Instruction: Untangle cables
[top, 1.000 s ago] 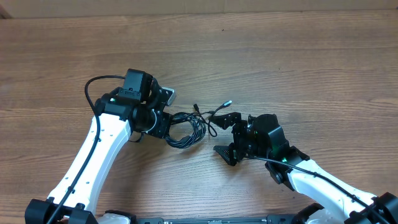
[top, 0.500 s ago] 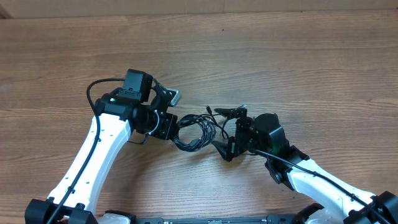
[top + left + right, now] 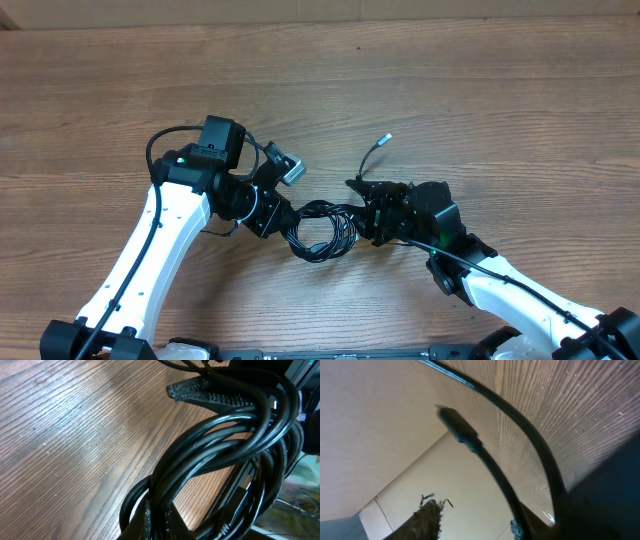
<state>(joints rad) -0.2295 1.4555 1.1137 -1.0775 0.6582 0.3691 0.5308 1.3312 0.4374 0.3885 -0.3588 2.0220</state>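
Note:
The cables are bunched into one small black coil at the table's middle. One silver-tipped plug end sticks up and to the right. My left gripper is shut on the coil's left side. In the left wrist view the strands pass between the pinched jaws. My right gripper is at the coil's right edge. Its fingers stand apart in the right wrist view. One cable runs along the right-hand finger, and a plug hangs above.
The wooden table stretches around both arms. A thicker black cord loops off the left arm's wrist. A serrated black finger of the other gripper shows behind the coil in the left wrist view.
My right gripper has risen slightly against the coil and its jaws have narrowed. The left gripper has shifted right and down with the coil. One plug end has swung up and right.

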